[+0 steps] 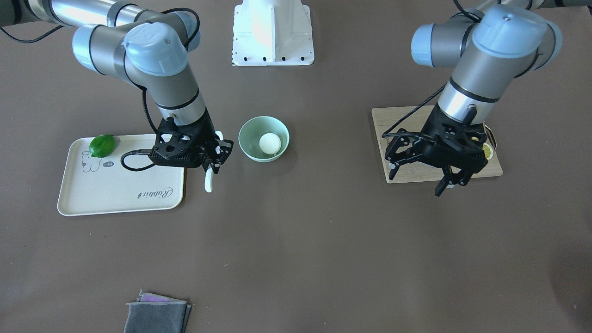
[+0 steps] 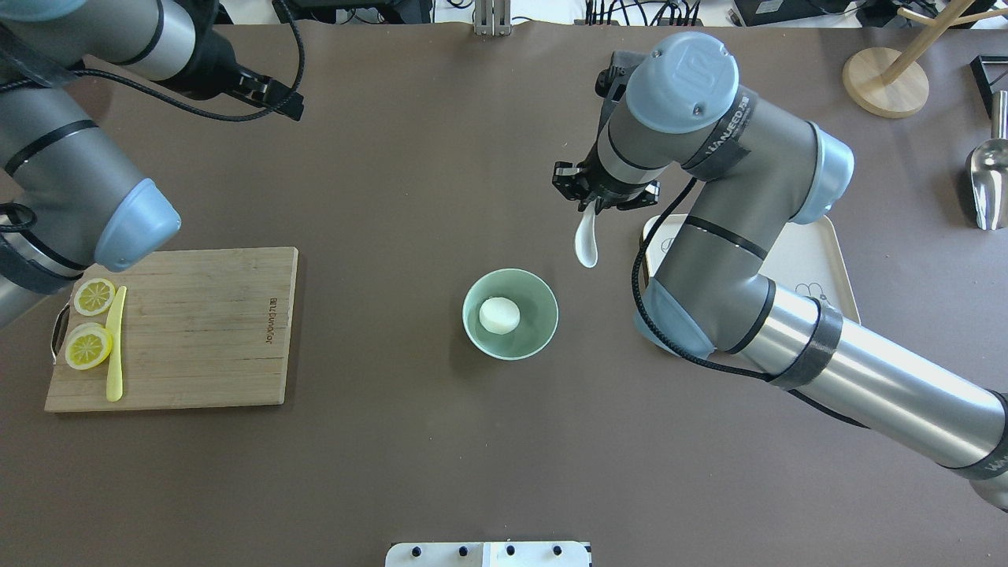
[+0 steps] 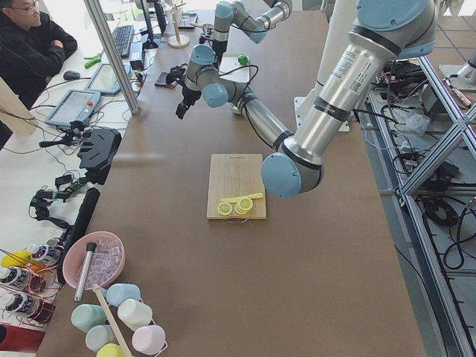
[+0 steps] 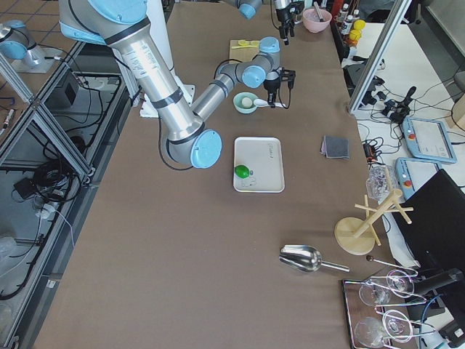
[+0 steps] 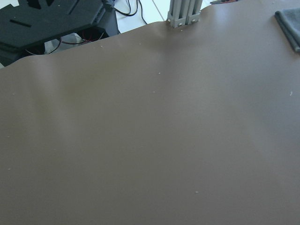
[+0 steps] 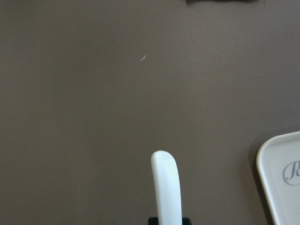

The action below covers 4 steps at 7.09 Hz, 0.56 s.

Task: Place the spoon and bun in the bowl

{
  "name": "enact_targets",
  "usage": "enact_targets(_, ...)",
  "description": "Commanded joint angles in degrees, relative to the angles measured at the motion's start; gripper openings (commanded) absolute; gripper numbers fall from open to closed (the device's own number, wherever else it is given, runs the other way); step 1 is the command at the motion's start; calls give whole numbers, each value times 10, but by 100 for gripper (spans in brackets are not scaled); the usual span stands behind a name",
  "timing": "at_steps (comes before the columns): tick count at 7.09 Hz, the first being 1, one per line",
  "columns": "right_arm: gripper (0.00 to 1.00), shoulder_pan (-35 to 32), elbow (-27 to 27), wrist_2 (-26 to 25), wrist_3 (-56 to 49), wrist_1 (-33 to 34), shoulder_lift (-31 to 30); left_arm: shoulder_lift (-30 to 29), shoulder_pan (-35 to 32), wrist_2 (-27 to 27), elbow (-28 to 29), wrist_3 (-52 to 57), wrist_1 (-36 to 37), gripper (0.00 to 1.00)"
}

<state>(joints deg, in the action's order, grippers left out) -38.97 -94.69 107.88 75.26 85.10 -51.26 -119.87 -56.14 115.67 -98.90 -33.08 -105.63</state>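
1. R arm: elbow bent, wrist angled down; right gripper (image 1: 212, 165) closed onto the handle of the white soup spoon (image 1: 209, 181), scoop end pointing back towards the robot's base.
2. Spoon is off the table – between the cream tray (image 1: 115, 194) and the mint bowl (image 1: 247, 132), not over the bowl.
3. Steamed bun (image 1: 269, 143) sits inside the bowl.
4. L arm: wrist tilted down over bare table in front of the wooden cutting board (image 2: 197, 331) – left gripper (image 1: 452, 183) has its fingers apart, holding nothing.
5. Lime (image 1: 102, 145) at the tray corner; lemon slices (image 2: 94, 296) & yellow knife (image 2: 116, 342) on the board.
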Motion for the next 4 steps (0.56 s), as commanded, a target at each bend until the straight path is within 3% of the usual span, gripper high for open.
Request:
enact_targets(1, 0, 52, 30, -51, 72, -62, 8, 12, -19, 14, -2, 20, 0, 98)
enact_targets(4, 0, 84, 25, -74, 76, -60, 6, 13, -20, 14, -2, 21, 0, 98)
